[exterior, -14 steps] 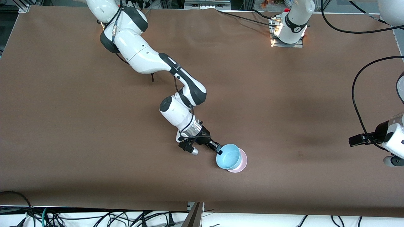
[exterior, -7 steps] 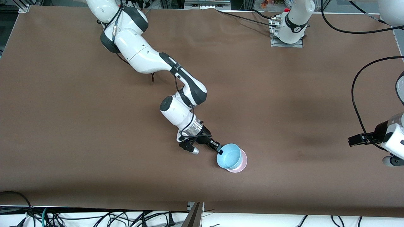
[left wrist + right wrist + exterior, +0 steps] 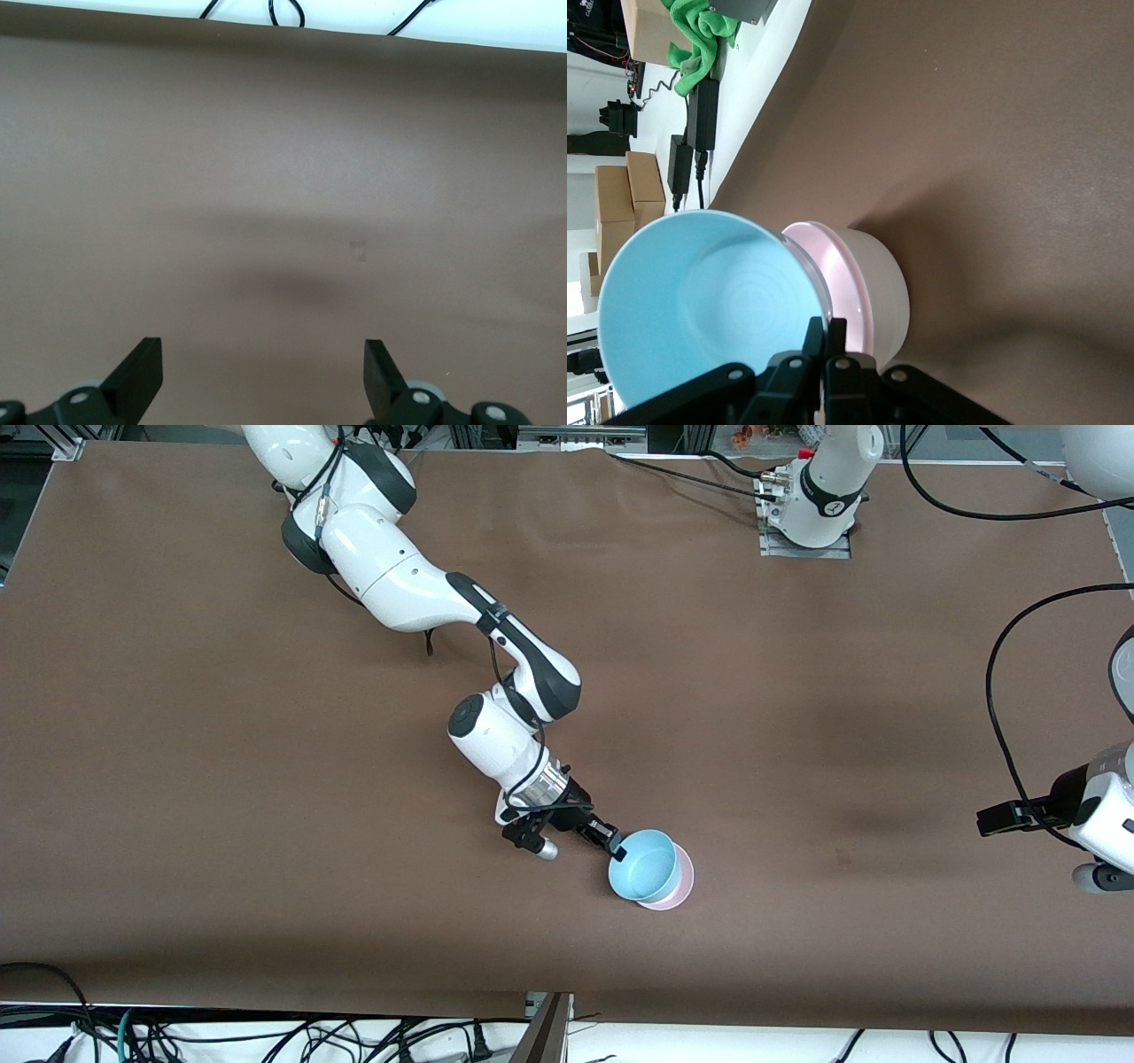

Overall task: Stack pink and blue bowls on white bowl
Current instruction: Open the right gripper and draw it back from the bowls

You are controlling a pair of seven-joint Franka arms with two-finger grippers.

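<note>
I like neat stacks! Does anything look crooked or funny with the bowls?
Yes, a little. The blue bowl sits tilted over the pink bowl, not settled flat, because the right gripper pinches its rim. The pink bowl sits neatly in the white bowl. The left gripper waits open over bare table.

A brown counter [image 3: 221,779] fills the front view, its surface plain with faint creases. Black cables [image 3: 266,1036] lie tangled along its edge nearest the front camera. In the right wrist view, cardboard boxes [image 3: 629,199], a green cloth [image 3: 700,27] and black power adapters [image 3: 700,115] sit off the counter.
</note>
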